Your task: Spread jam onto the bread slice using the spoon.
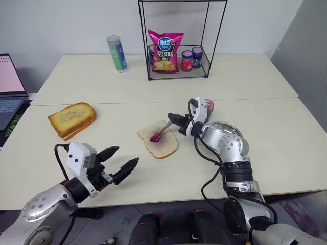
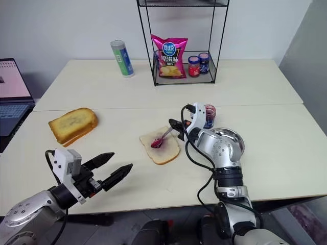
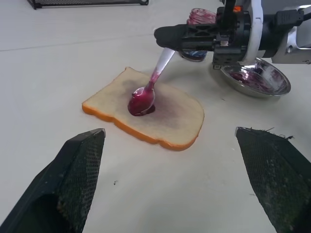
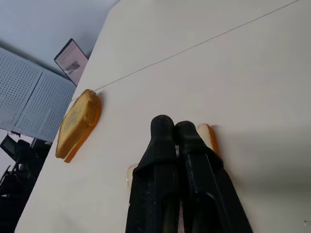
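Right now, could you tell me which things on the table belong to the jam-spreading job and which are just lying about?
In use: spoon in right hand; jam; steel dish; bread slice.
Lying about: toasted slice; crisps bag; canister; laptop.

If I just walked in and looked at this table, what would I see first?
Probably the right gripper shut on a spoon, whose bowl, heaped with glossy red jam, touches the middle of the bread slice near the table's centre. Next, the bright pink chip bag in the wire rack at the back, and the left gripper open above the near edge.
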